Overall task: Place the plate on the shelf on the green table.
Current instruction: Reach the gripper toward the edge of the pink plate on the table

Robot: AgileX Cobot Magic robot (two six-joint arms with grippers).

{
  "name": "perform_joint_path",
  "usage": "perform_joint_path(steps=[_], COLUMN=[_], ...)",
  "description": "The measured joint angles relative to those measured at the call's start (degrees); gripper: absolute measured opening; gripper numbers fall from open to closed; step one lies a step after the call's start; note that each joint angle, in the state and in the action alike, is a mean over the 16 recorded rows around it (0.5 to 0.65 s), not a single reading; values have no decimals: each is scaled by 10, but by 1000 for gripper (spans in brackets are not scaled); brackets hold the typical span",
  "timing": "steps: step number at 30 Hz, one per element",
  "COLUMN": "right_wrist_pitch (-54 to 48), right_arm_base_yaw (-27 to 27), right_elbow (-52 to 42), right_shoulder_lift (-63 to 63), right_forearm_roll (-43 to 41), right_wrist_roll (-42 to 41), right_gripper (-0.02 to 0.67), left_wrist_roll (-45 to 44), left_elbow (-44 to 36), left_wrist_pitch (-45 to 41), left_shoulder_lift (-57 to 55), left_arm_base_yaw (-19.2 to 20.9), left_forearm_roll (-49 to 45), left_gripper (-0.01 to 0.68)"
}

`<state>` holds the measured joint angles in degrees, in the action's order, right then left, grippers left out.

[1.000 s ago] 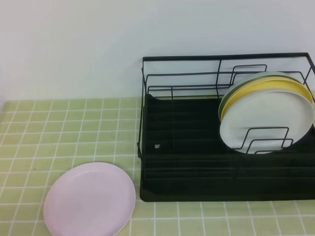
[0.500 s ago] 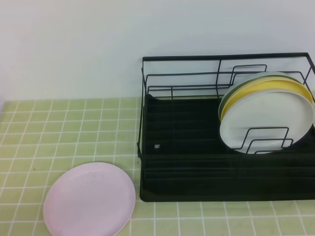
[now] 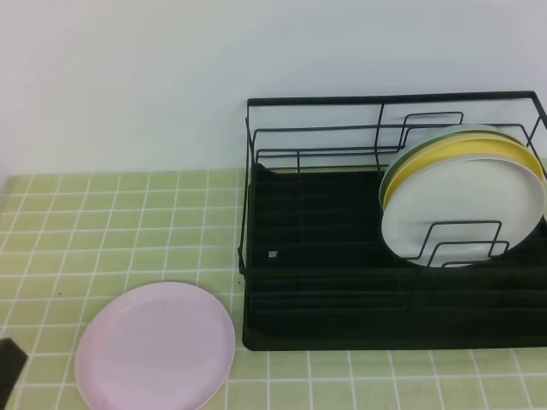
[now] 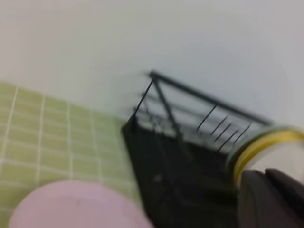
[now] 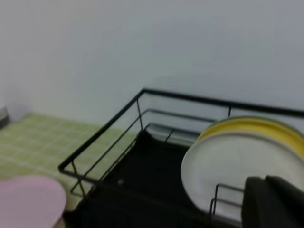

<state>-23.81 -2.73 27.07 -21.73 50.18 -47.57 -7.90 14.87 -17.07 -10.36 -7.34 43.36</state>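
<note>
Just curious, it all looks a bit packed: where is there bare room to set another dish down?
The black wire shelf is bare across its left and middle tray; its right end is crowded with upright white and yellow-rimmed plates. The green tiled table is bare behind the round pale pink plate.

No writing, label, brand or number can be read anywhere; a small pale mark on the shelf (image 3: 273, 254) tray (too small to make out) shows nothing legible.
</note>
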Motion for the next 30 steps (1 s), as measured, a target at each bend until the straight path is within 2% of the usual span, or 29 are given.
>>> perform_joint_path(steps=[4, 7, 21, 26, 30], right_wrist_pitch=[-39, -64, -151, -174, -188], right_arm_base_yaw=[0, 0, -3, -6, -9], right_elbow=[6, 9, 10, 10, 10], right_shoulder_lift=[-59, -94, -144, -144, -144], right_forearm_roll=[-3, -4, 37, 59, 72], right_wrist_roll=[-5, -9, -16, -16, -16], right_gripper=[-3, -3, -3, -3, -3], left_wrist_roll=[4, 17, 105, 92, 48], left_elbow=[37, 66, 242, 316, 359], left_wrist_pitch=[-27, -40, -133, -196, -237], left_shoulder_lift=[-80, -150, -512, -621, -686], left_arm_base_yaw=[0, 0, 4, 27, 63], left_forearm_roll=[-49, -91, -254, -267, -231], left_gripper=[13, 52, 376, 407, 407])
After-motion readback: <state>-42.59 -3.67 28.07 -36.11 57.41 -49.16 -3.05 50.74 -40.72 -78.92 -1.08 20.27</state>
